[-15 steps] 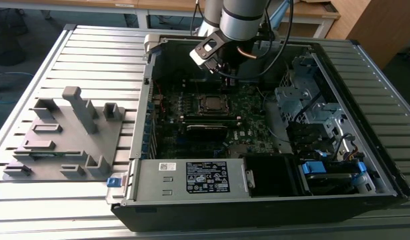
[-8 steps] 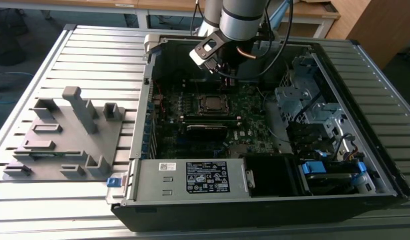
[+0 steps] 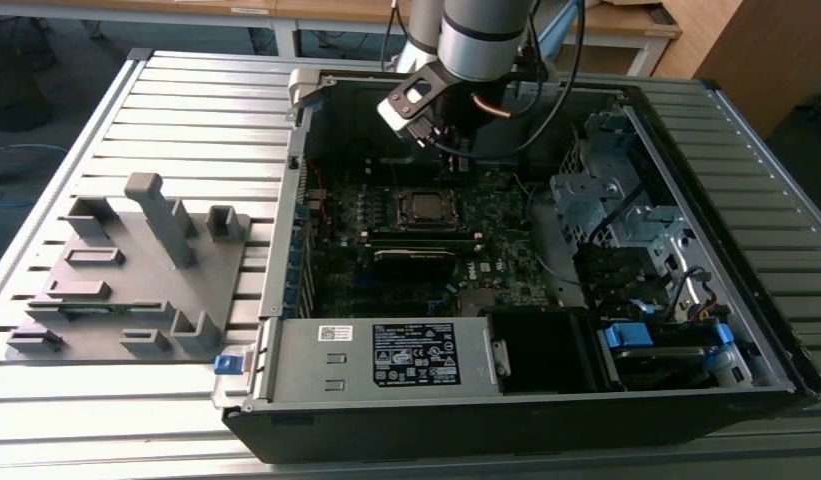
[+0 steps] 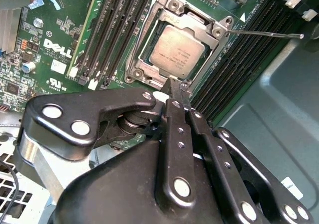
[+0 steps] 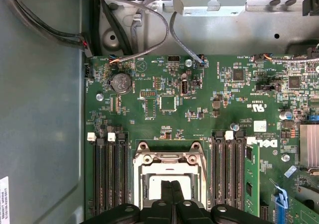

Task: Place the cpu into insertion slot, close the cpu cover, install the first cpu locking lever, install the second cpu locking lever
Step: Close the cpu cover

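Second wrist view gives us the closest look at the gripper: its two black fingers lie pressed flat against each other, with no gap that we can make out and nothing pinched between them. Their joined tip hangs right at the edge of the cpu cover, but we cannot tell whether it touches the metal. The cpu sits in the insertion slot, its dull silver top showing through the cut-out of the cover, which lies flat around it. From one corner of the socket a thin metal lever juts out across the black memory slots, well clear of the fingers. In the first wrist view we see the same clenched fingertips over the middle of the socket, with the green motherboard spread beyond them and a round coin battery near its far corner. In the exterior view we see the arm reaching down into the open computer case, the gripper poised just above the socket. The case lies on a slatted metal table, and a grey fixture rests beside it on the exterior view's left.
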